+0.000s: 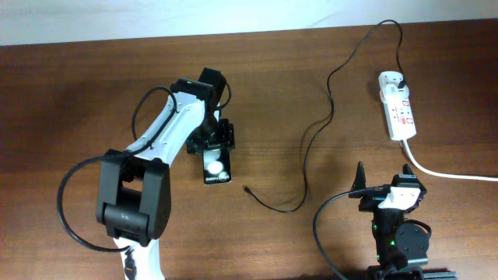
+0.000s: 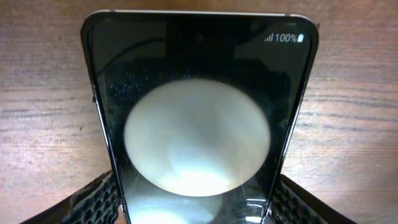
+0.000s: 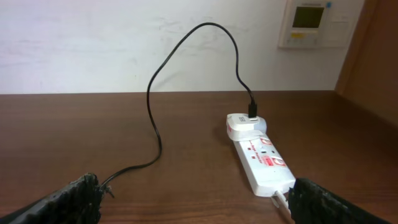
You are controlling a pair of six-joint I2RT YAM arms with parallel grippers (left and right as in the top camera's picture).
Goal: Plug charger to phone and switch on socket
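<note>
Centre-left: phone [image 1: 217, 167] pinched by left gripper [image 1: 216, 141], hold steady; right gripper [image 1: 384, 177] spread, lower right, should grasp charger [image 3: 149, 99] just behind connector tip [image 1: 247, 188]

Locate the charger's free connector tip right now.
Overhead view: the charger's connector tip lies loose on the table, centre-left, just right of the phone and well left of the right gripper. It is not plugged in.

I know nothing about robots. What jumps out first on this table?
The black phone left of centre, gripped by the left gripper, a white glare on its screen. Then the thin black charger snaking from the white socket at the far right, its free tip lying loose near the phone. The right gripper sits open at the near side.
</note>
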